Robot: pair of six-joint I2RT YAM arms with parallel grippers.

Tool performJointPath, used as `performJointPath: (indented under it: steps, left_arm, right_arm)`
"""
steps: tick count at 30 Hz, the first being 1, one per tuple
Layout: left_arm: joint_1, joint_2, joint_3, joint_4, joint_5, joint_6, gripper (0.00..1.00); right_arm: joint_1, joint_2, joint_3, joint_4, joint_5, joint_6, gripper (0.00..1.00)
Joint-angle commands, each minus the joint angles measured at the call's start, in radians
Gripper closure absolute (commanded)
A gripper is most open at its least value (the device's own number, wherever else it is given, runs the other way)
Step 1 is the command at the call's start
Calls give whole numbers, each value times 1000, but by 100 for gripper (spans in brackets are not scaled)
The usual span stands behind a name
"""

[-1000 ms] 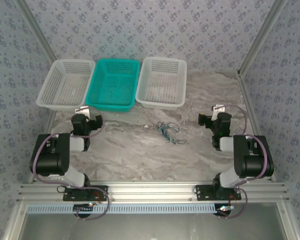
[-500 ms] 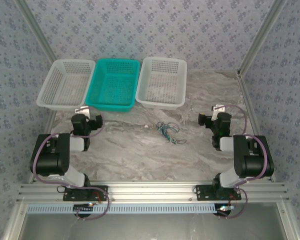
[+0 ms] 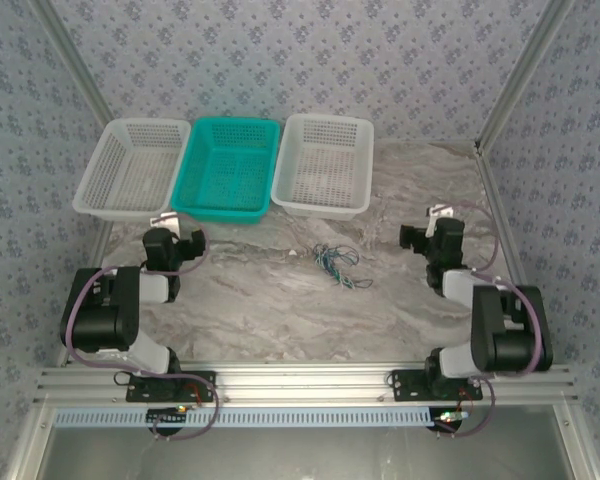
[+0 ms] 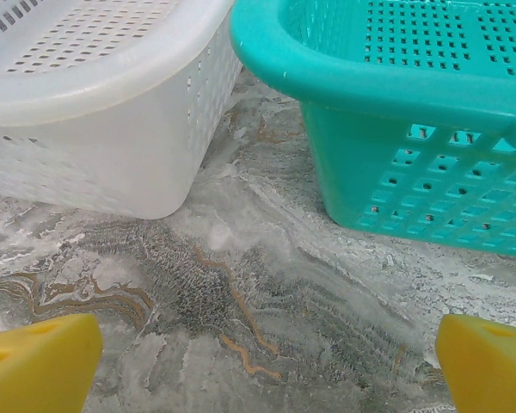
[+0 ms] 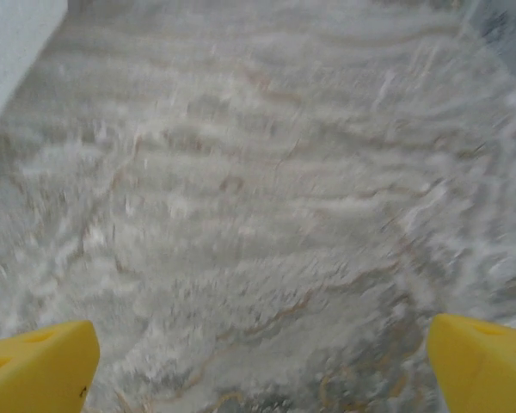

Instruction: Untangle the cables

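Observation:
The cables point(image 3: 336, 263) lie as a small loose tangle of thin dark, green and teal-blue wires on the marble table, between the two arms. My left gripper point(image 3: 175, 245) sits well to their left, just in front of the baskets. It is open, its yellow fingertips point(image 4: 39, 361) far apart over bare table. My right gripper point(image 3: 423, 237) is to the right of the tangle, also open, with yellow fingertips point(image 5: 486, 361) spread wide and nothing between them. The right wrist view is blurred.
Three baskets stand in a row at the back: a white one point(image 3: 130, 168) on the left, a teal one point(image 3: 228, 168) in the middle, another white one point(image 3: 325, 166) on the right. Metal frame posts and patterned walls close in the table's sides.
The right arm has swung slightly to the right and its wrist has shifted a little. The left arm and the cables have not moved.

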Motion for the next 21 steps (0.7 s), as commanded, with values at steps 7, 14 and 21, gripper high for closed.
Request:
performJointPath:
  steps: [7,14,21]
  left_arm:
    - [-8,-20,13,38,-3,18,1]
    - [-102,-279,42,-253,-147,19,1]
    - [-191,-594,78,-603,-213,-177,1]
  right_arm:
    - [41,-428,267,-815,-125,456,0]
    - [293,-464,235,-885,-249,573,0]
    - [514,-332,232,-874,-141,569,0]
